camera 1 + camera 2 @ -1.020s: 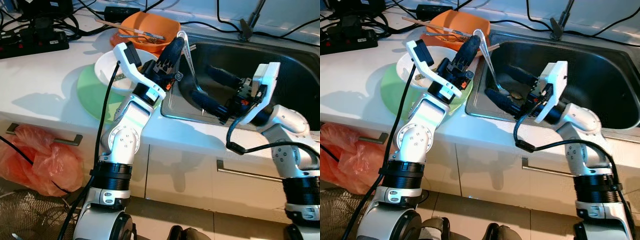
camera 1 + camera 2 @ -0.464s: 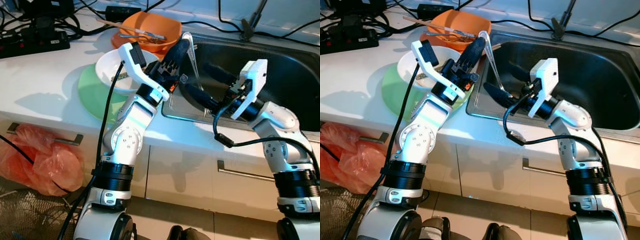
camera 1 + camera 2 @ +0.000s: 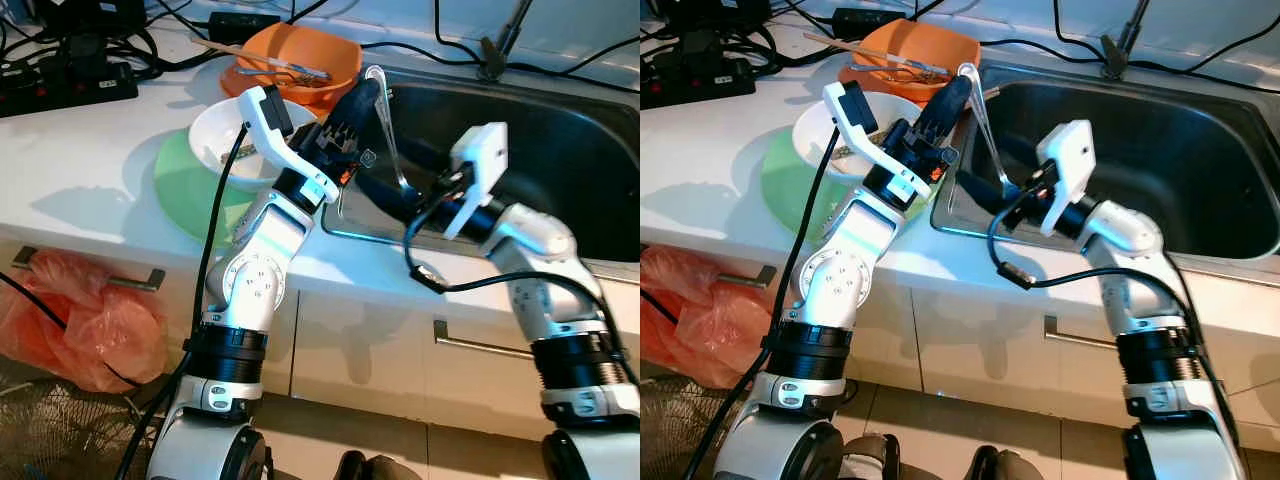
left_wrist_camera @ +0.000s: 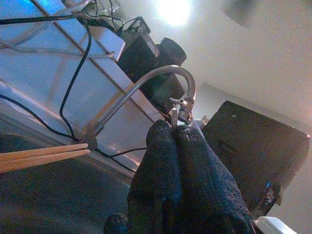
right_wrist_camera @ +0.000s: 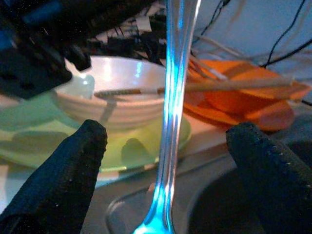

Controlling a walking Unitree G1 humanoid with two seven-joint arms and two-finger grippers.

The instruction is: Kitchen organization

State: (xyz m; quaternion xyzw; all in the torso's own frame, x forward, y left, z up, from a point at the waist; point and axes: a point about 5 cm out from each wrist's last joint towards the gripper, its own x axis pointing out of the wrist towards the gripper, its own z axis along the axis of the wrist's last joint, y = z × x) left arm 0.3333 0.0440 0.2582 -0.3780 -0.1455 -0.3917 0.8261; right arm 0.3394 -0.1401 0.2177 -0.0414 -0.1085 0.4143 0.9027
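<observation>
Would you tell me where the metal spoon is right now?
The spoon is held by the left hand over the sink's left edge, beside the white bowl.

A: So where's everything sitting?

B: Spoon stands upright between the right gripper's spread jaws, over the sink's left edge. Left gripper pinches its top. Beyond the jaws, bowl on plate, on the counter.

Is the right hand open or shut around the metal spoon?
Open: the right hand has its fingers spread either side of the spoon, not touching it.
</observation>
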